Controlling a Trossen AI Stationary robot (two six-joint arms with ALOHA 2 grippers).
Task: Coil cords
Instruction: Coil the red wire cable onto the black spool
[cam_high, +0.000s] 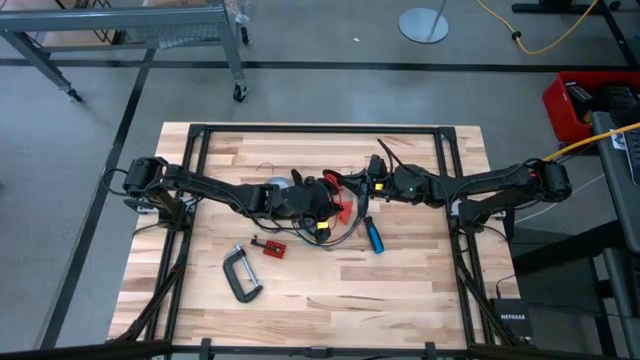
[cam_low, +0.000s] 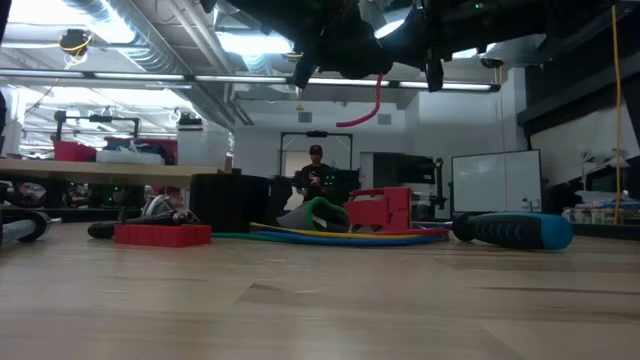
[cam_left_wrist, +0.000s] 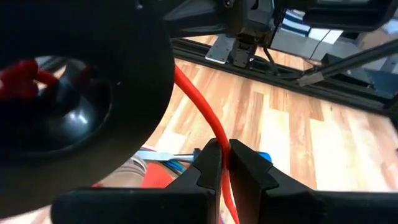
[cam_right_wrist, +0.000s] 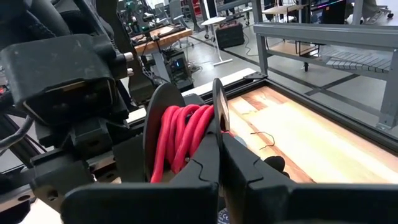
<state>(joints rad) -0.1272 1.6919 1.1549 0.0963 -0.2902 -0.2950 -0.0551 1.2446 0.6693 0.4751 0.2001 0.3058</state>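
Observation:
A red cord (cam_left_wrist: 208, 115) is partly wound between two black discs of a spool (cam_right_wrist: 183, 140), held up over the middle of the table. My left gripper (cam_left_wrist: 225, 163) is shut on the free stretch of this cord. My right gripper (cam_right_wrist: 221, 146) faces it from the table's right and is shut at the edge of one disc. In the low view the loose end of the red cord (cam_low: 365, 108) hangs below both grippers. A bundle of yellow, blue and green cords (cam_low: 340, 236) lies on the table beneath them. My left gripper pinches the red cord's free stretch (cam_left_wrist: 219, 138) between its two fingers, which lie across it. The cord runs on from the fingers toward the spool, lifted clear of the table. My right gripper pinches the thin rim of one spool disc (cam_right_wrist: 219, 115) between its fingertips, coming about level from the table's right. The spool stands on edge, clear of the table.
A blue-handled screwdriver (cam_high: 372, 236) lies right of centre. A metal C-clamp (cam_high: 240, 272) and a small red block (cam_high: 268, 246) lie toward the near left, and a grey tape roll (cam_high: 278, 186) lies under the left arm. Black frame rails (cam_high: 320, 130) border the table.

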